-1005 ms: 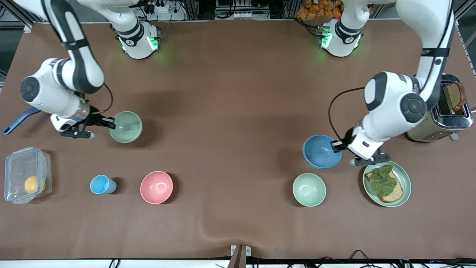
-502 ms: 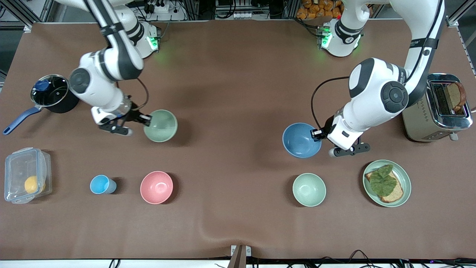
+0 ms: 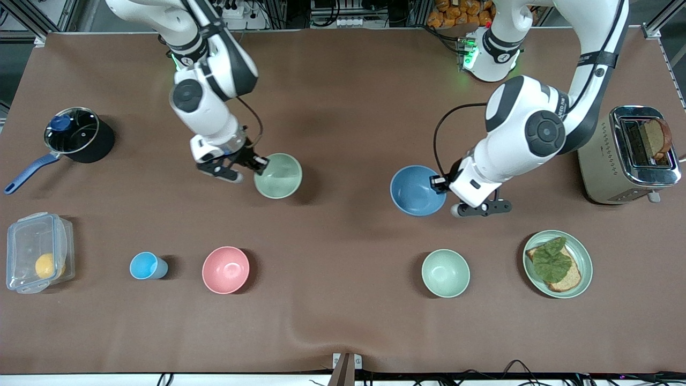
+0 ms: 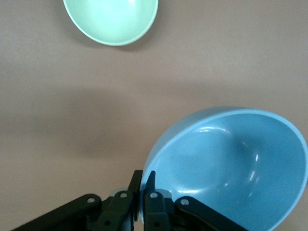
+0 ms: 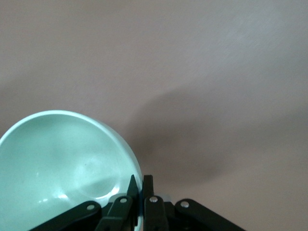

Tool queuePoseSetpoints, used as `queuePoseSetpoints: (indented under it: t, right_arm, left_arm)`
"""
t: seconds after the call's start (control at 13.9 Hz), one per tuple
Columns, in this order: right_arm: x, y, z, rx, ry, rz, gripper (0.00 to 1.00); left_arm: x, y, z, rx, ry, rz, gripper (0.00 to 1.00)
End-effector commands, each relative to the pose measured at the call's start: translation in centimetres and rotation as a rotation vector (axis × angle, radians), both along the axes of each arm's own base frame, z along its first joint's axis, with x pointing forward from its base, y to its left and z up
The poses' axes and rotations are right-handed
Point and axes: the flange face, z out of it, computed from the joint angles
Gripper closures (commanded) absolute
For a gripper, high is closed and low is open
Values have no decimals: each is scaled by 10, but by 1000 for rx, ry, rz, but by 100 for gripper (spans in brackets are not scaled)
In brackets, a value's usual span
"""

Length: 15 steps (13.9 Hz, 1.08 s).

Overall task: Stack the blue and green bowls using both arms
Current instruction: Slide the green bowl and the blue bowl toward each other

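Blue bowl [image 3: 416,190] and green bowl [image 3: 277,175] are both held off the table [image 3: 343,321], each pinched at its rim by 1 gripper.

Row nearest the front camera, from the right arm's end of the table: clear lidded container [image 3: 37,252] with a yellow fruit [image 3: 45,265] inside, light-blue cup [image 3: 147,266], pink bowl [image 3: 225,269], mint-green bowl [image 3: 445,273], green plate [image 3: 583,256] carrying toast [image 3: 569,279] topped with a leaf [image 3: 551,259].

Mid-table: left gripper [image 3: 440,185], fingers clamped on the blue bowl's rim, holds it over bare cloth, above the spot just farther from the camera than the mint-green bowl. In the left wrist view the fingers [image 4: 149,192] pinch the rim of the blue bowl [image 4: 231,168], with the mint-green bowl [image 4: 111,19] lying apart on the table.

Right gripper [image 3: 256,163], fingers clamped on the green bowl's rim, holds it over bare cloth toward the table's middle. Right wrist view: fingers [image 5: 147,190] squeeze the wall of the green bowl [image 5: 62,168].

Farther back: black saucepan [image 3: 80,134] with glass lid at the right arm's end; toaster [image 3: 632,155] with a slice of bread [image 3: 655,137] at the left arm's end.
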Motion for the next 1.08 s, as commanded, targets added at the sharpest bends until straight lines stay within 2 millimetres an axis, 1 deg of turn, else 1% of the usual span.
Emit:
queuePoseSetpoints:
  t: [0.0,0.07,0.14,0.22,0.29,0.43,0.57,0.65,0.79,0.86,0.93,1.0]
  right_arm:
    - [-20,40,-18,21,-17,-51,100]
    - [-29,54,-27,23,-21,-59,100]
    - [-33,62,-34,27,-32,-69,100]
    - [-38,68,-40,25,-31,-65,100]
    - [-47,79,-45,23,-29,-55,100]
    - [-62,96,-63,23,-41,-52,100]
    - [-71,107,-76,21,-46,-49,100]
    - [-72,114,-77,24,-44,-59,100]
    - [-70,116,-78,26,-43,-71,100]
    - [-66,113,-78,25,-44,-75,48]
    - [-62,112,-75,27,-42,-82,0]
    - [-61,112,-74,29,-41,-95,0]
  left_arm:
    - [12,-15,6,-16,84,-16,100]
    - [10,-22,4,-17,97,-30,100]
    - [10,-23,2,-15,99,-33,100]
    - [11,-23,-5,-12,110,-34,100]
    - [12,-24,-10,-12,117,-33,100]
    - [10,-30,-14,-12,123,-42,100]
    - [9,-34,-16,-11,126,-43,100]
    - [12,-28,-19,-10,129,-39,100]
    - [20,-26,-13,-24,119,-23,100]
    - [23,-23,-12,-29,119,-11,100]
    - [23,-23,-10,-30,120,2,100]
    - [24,-22,-9,-28,120,17,100]
